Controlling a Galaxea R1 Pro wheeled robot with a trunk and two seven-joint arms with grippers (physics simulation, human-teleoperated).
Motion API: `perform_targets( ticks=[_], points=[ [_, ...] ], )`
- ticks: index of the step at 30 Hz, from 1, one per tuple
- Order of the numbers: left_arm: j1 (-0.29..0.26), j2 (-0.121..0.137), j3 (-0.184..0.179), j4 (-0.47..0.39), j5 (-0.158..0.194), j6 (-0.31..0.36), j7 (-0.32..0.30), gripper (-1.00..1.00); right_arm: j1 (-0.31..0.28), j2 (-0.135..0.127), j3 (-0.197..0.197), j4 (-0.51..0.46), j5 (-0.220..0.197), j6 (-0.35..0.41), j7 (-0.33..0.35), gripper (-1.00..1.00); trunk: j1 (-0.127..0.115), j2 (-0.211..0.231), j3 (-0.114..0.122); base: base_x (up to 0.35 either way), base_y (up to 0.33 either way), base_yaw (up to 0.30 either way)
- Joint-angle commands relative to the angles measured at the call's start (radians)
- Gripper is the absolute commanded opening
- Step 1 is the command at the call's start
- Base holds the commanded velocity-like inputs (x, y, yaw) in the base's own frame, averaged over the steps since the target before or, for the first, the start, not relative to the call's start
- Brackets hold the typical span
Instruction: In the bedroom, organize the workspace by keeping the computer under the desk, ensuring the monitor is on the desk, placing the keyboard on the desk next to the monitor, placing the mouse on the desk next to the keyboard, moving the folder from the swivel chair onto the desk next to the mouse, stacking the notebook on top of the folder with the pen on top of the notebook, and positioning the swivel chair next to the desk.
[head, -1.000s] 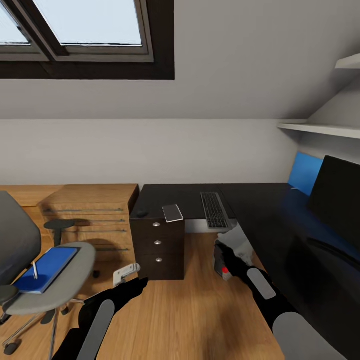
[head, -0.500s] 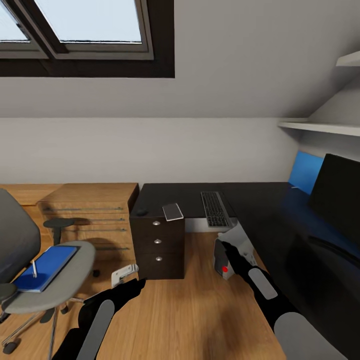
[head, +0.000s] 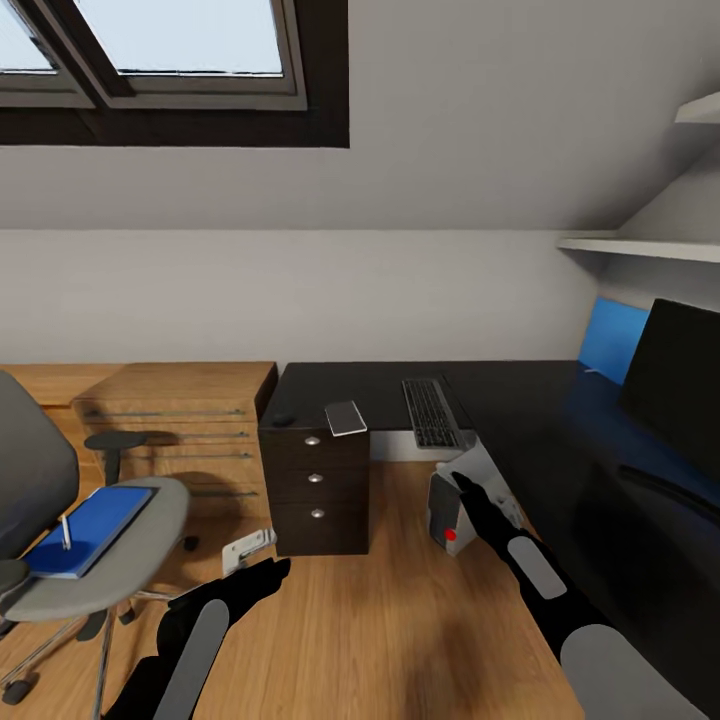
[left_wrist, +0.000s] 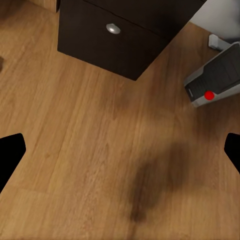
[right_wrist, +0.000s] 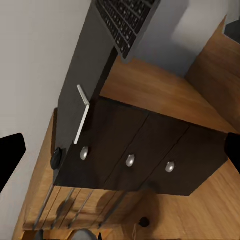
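- Computer (head: 452, 508) stands on the floor at the table's (head: 380, 385) open side, upright, against the right hand (head: 462, 487); whether that hand grips it cannot be told.
- Left hand (head: 250, 548), fingers spread and empty, hangs near the drawer unit (head: 316, 490), farther from the tower.
- One keyboard (head: 430, 413), one notebook (head: 346, 418), one monitor (head: 675, 385) on the table; one folder (head: 88, 530) on the one swivel chair (head: 130, 570).
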Motion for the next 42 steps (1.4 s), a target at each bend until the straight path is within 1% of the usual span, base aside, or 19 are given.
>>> perform_targets(
  ticks=[1,2,3,6,7,9,11,12,14,19,36,39,40,42],
  points=[
    [-0.001,0.000,-0.001,-0.001,0.011,0.002,0.010,1.00,-0.001,-0.001,0.004,0.000,-0.009,-0.026,0.005,1.00,0.004,-0.008,-0.004,0.000,0.000,0.000],
    [-0.001,0.000,-0.001,-0.001,0.011,0.002,0.010,1.00,-0.001,0.000,0.005,0.001,-0.009,-0.042,0.007,1.00,0.008,-0.015,-0.007,0.000,0.000,0.000],
    [-0.001,0.000,-0.001,-0.001,0.011,0.002,0.010,1.00,-0.001,0.000,0.005,0.001,-0.010,-0.079,0.008,1.00,0.012,-0.022,-0.011,0.000,0.000,0.000],
    [-0.001,0.000,-0.001,-0.001,0.011,0.002,0.010,1.00,-0.001,0.002,0.006,0.001,-0.011,-0.139,0.009,1.00,0.023,-0.043,-0.020,0.000,0.000,0.000],
    [-0.001,0.000,-0.001,-0.001,0.011,0.002,0.010,1.00,-0.001,0.003,0.007,0.001,-0.011,-0.177,0.009,1.00,0.027,-0.050,-0.023,0.000,0.000,0.000],
    [-0.001,0.000,-0.001,-0.001,0.011,0.002,0.010,1.00,-0.001,0.007,0.008,0.002,-0.010,-0.211,0.008,1.00,0.035,-0.064,-0.029,0.000,0.000,0.000],
    [-0.001,0.000,-0.001,-0.001,0.011,0.002,0.010,1.00,-0.001,0.015,0.009,0.002,-0.010,-0.238,0.007,1.00,0.042,-0.078,-0.036,0.000,0.000,0.000],
    [-0.001,-0.001,-0.002,-0.001,0.011,0.002,0.010,1.00,-0.001,0.025,0.009,0.002,-0.009,-0.255,0.007,1.00,0.046,-0.085,-0.039,0.000,0.000,0.000],
    [-0.001,-0.001,-0.002,-0.001,0.011,0.002,0.010,1.00,0.000,0.035,0.009,0.002,-0.008,-0.267,0.007,1.00,0.054,-0.099,-0.045,0.000,0.000,0.000],
    [-0.001,-0.002,-0.002,0.000,0.009,0.002,0.011,1.00,0.001,0.054,0.010,0.002,-0.010,-0.279,0.006,1.00,0.073,-0.134,-0.061,0.000,0.000,0.000],
    [-0.001,-0.001,-0.002,0.000,0.006,0.002,0.012,1.00,0.001,0.055,0.007,0.002,-0.019,-0.271,-0.005,1.00,0.138,-0.253,-0.114,0.000,0.000,0.000],
    [-0.001,-0.001,-0.002,-0.001,0.006,0.002,0.012,1.00,0.001,0.055,0.006,0.002,-0.033,-0.256,-0.005,1.00,0.150,-0.274,-0.123,0.000,0.000,0.000],
    [-0.001,-0.001,-0.002,-0.001,0.006,0.002,0.012,1.00,0.001,0.054,0.006,0.002,-0.052,-0.242,-0.004,1.00,0.153,-0.281,-0.127,0.000,0.000,0.000],
    [-0.001,0.000,-0.002,0.000,0.006,0.002,0.012,1.00,0.001,0.053,0.006,0.002,-0.074,-0.229,-0.004,1.00,0.161,-0.295,-0.133,0.000,0.000,0.000]
  ],
)
